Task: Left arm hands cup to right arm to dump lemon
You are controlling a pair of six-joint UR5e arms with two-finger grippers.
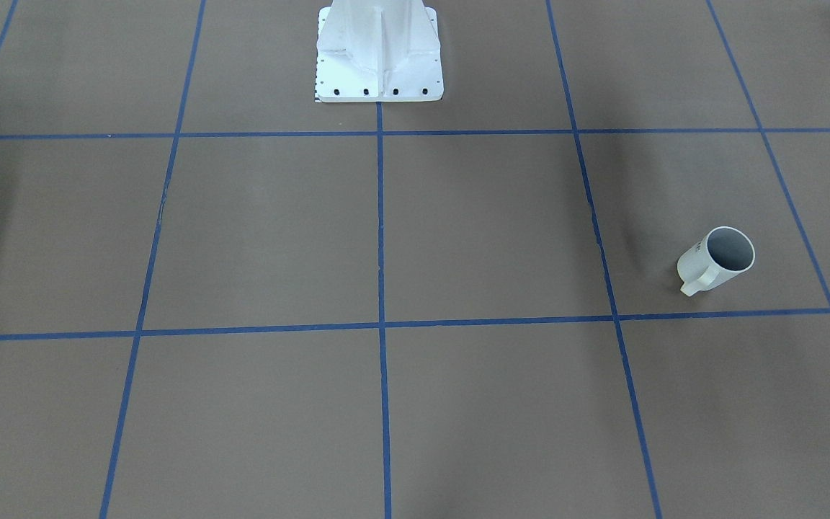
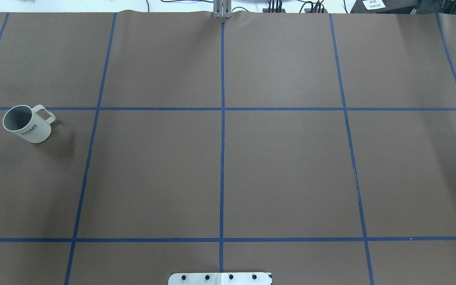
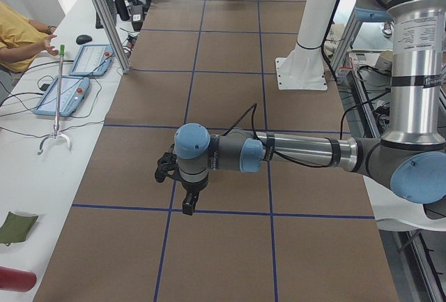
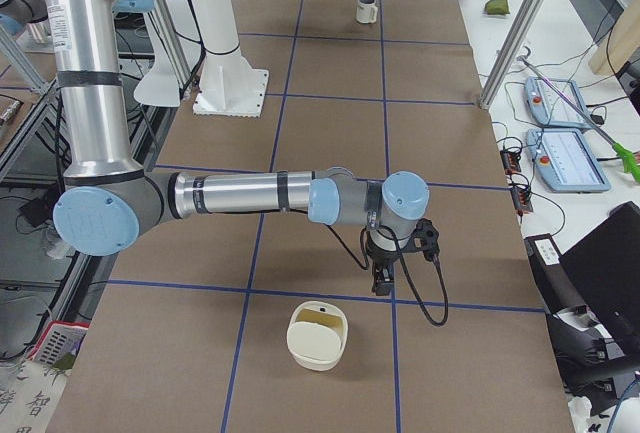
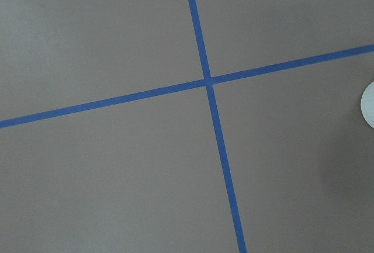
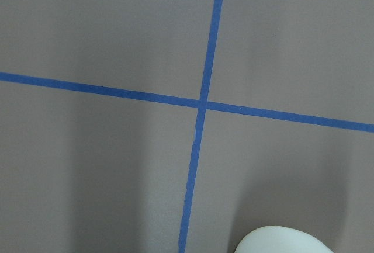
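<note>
Cup (image 2: 28,123) upright nr left edge of desk (image 2: 283,178) (handle twd far edge), standing free. Left gripper (image 3: 187,209) hangs over desk, pointing down; right gripper (image 4: 380,288) likewise, nr cream tub (image 4: 318,345). Apart or together: can't tell for either.

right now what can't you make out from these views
- lemon: none seen; floor of the cup hidden by its own wall in overhead and front views
- white sliver: cut off by left wrist view's right edge; unidentifiable
</note>
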